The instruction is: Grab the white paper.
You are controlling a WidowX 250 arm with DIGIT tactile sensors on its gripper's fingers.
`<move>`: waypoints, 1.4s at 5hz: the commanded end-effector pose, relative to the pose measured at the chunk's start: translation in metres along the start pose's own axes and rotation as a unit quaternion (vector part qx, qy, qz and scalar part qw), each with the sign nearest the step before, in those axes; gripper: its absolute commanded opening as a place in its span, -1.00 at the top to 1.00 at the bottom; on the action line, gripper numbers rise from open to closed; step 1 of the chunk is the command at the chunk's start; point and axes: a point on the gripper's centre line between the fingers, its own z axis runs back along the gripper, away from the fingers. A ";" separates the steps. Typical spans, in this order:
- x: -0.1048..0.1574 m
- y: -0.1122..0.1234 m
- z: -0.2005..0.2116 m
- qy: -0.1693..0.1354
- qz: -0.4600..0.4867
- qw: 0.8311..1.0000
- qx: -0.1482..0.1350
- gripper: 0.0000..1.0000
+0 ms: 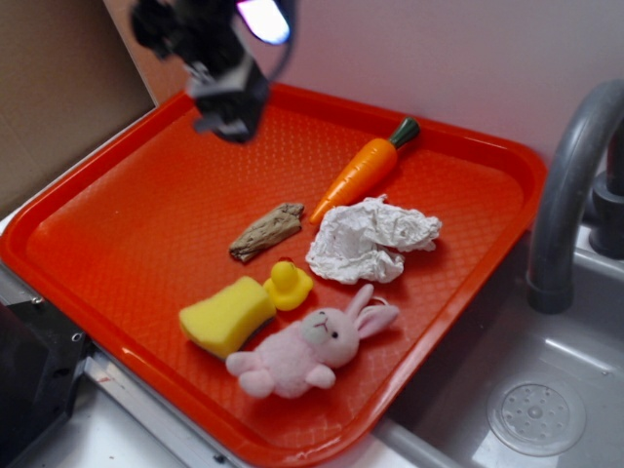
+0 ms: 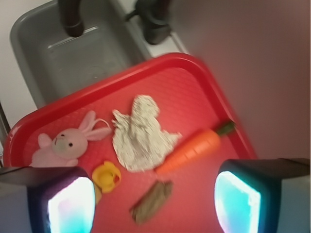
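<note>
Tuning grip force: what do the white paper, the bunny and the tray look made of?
White paper: thin tissue-like paper, matte, densely creased and folded into a loose wad.
Bunny: soft plush fabric, pale pink, fuzzy surface with rounded stuffed limbs.
Tray: probably hard plastic, orange-red, with a fine embossed grid texture and slight sheen on its raised rim.

Gripper (image 1: 229, 102) blurred, top cropped; fingers' (image 2: 63, 204) tips cut off; sponge (image 2: 97, 194) mostly hidden in wrist view only
</note>
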 end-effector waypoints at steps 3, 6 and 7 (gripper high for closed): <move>-0.002 0.013 -0.088 0.110 -0.006 0.994 -0.002 -1.00; 0.007 -0.008 -0.116 0.054 -0.011 0.996 -0.074 1.00; 0.004 -0.006 -0.117 0.042 0.015 0.998 -0.046 1.00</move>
